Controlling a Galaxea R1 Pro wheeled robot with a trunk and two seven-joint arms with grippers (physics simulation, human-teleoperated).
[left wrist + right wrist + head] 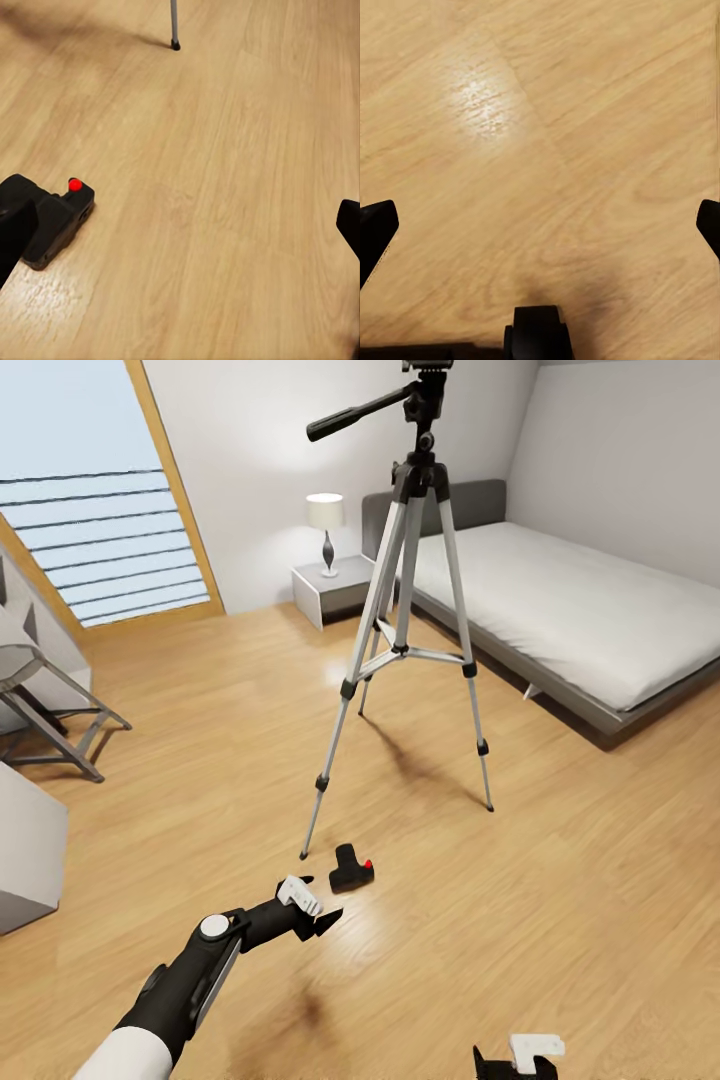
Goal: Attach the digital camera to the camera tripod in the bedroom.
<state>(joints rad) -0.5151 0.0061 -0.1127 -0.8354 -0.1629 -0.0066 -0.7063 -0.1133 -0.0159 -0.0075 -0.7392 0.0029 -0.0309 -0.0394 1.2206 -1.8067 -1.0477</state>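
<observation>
The digital camera is lying on the light wood floor, just beside the near left foot of the camera tripod and apart from it. Its red button is showing on its right side in the head view. The camera tripod is standing upright on three spread silver legs in the middle of the bedroom, with its black head at the top edge of the head view and its pan handle pointing left.

The left pincer is hanging low over the floor, near the digital camera on its near left side and not touching it. In the left wrist view its fingers are standing wide apart, with the digital camera lying close to one fingertip and bare floor between the two tips. A tripod foot is showing farther along the floor.

The right pincer is hanging over bare floor at the near right; its fingers are spread apart and holding nothing.

A grey bed is standing at the far right, with a nightstand and a lamp to its left. A slatted window is occupying the far left wall.
</observation>
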